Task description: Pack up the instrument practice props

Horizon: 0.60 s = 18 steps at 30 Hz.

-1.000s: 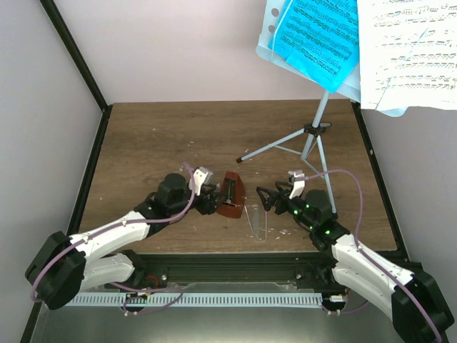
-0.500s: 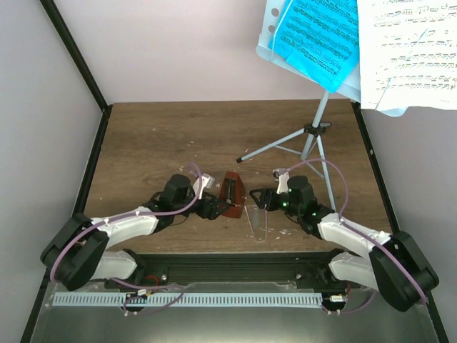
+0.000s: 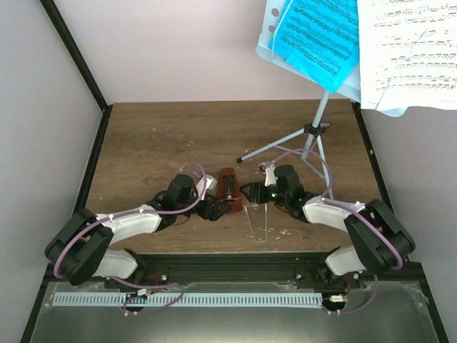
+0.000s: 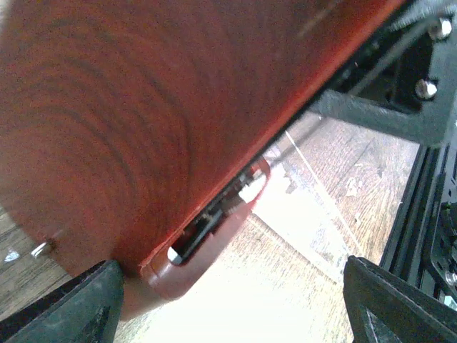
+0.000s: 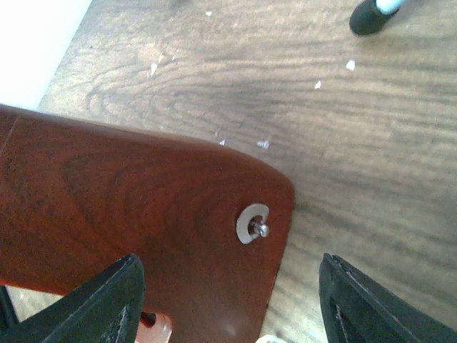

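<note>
**Left wrist view: metronome between two spread claws**

The left claw stands spread. Its dark fingertips sit in the two bottom corners of its camera's view. The red-brown wooden side of the metronome fills most of the space above them. Whether the left-hand fingertip touches the wood cannot be told. The other fingertip is clearly apart from it, with bare table showing between the two.

The right claw is spread as well. In its own view one finger overlaps the metronome's panel, which carries a silver washer and screw. The other finger hangs over bare wood, off the body. Neither claw pinches anything.

From the top external camera the two claws face each other across the metronome, the left one from the near left and the right one from the right. The metronome sits mid-table, towards the near edge. Whether it is upright or tipped cannot be told.

The clear cover lies on the table just to the near right of the metronome, close to the right claw.

The music stand is on its silver tripod at the right rear of the table. One leg reaches towards the metronome. High on its pale blue desk rest the sheet-music pages, a blue page beside a white one.
</note>
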Motion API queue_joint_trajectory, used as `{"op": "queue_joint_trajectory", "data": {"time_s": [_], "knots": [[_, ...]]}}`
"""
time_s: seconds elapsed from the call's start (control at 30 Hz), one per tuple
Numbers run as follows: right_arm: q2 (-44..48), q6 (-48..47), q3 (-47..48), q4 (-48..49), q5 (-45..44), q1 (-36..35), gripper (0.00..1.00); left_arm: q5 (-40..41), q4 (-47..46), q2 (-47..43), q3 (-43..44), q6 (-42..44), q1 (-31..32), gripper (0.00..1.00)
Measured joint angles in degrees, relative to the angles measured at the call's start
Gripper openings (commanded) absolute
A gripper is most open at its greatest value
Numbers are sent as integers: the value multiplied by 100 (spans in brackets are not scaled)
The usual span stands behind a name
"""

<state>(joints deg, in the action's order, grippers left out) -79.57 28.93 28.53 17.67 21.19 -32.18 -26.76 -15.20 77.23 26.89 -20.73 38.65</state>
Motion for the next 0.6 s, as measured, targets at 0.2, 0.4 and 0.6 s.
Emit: {"op": "queue_joint_trajectory", "data": {"time_s": [0.2, 0.4, 0.6], "knots": [[-179, -227, 293, -11, -299, 22, 82, 79, 125, -59, 0, 26, 162, 85], [505, -229, 275, -509, -649, -28, 86, 457, 581, -774, 2, -37, 223, 87], [1298, -179, 219, -1613, -1252, -22, 86, 780, 1965, -1864, 1082, -197, -17, 95]]}}
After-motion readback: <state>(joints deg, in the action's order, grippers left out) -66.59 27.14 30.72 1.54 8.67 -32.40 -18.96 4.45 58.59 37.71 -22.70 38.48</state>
